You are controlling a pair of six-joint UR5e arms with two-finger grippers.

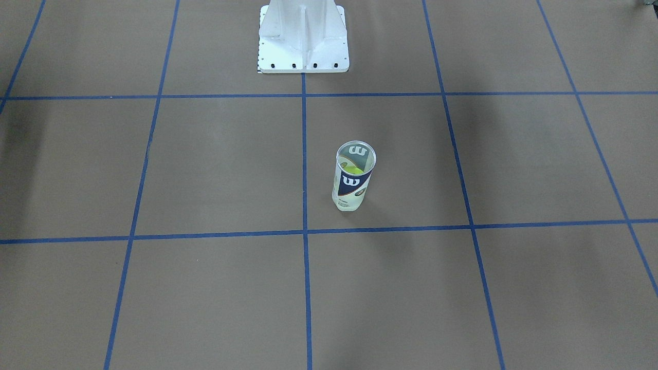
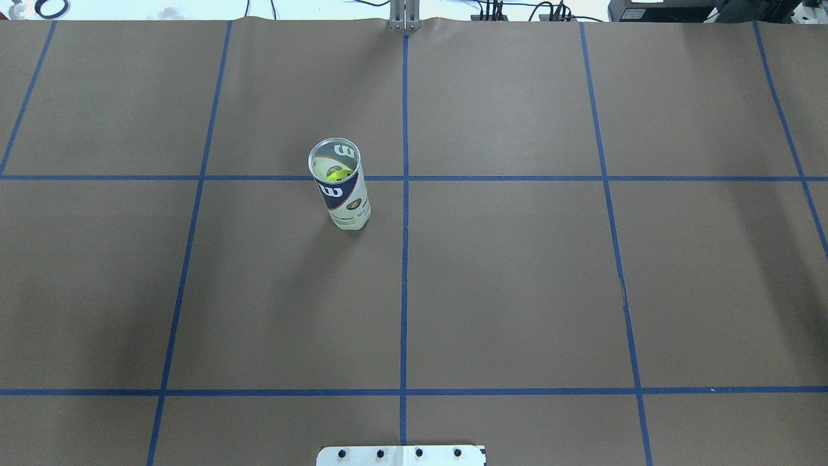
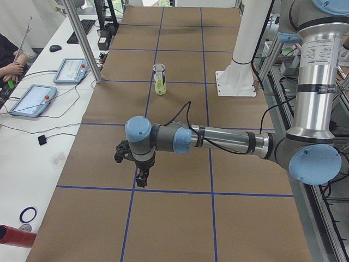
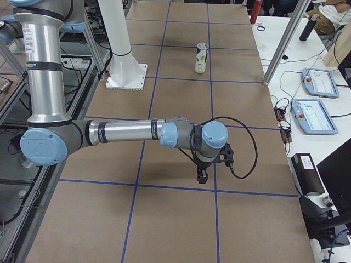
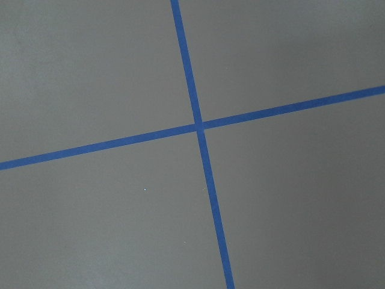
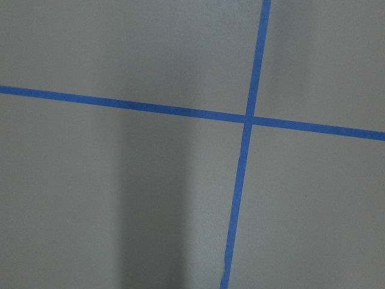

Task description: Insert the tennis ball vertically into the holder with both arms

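We see a matte brown paper-covered table (image 1: 205, 164) crossed by a grid of thin blue tape lines (image 1: 304, 154). The clear plastic tennis-ball tube (image 1: 352, 177) wears a navy and white label with a white "W" logo, and a yellow-green tennis ball (image 2: 336, 174) shows through its wall. On the robot's side of the tube, the white metal pedestal base (image 1: 303, 38) has a row of black bolt heads. The grey left arm (image 3: 218, 141) and grey right arm (image 4: 126, 132) share silver tube segments, light-blue joint caps and black cables. The left gripper (image 3: 142, 180) and right gripper (image 4: 202, 176) are black.
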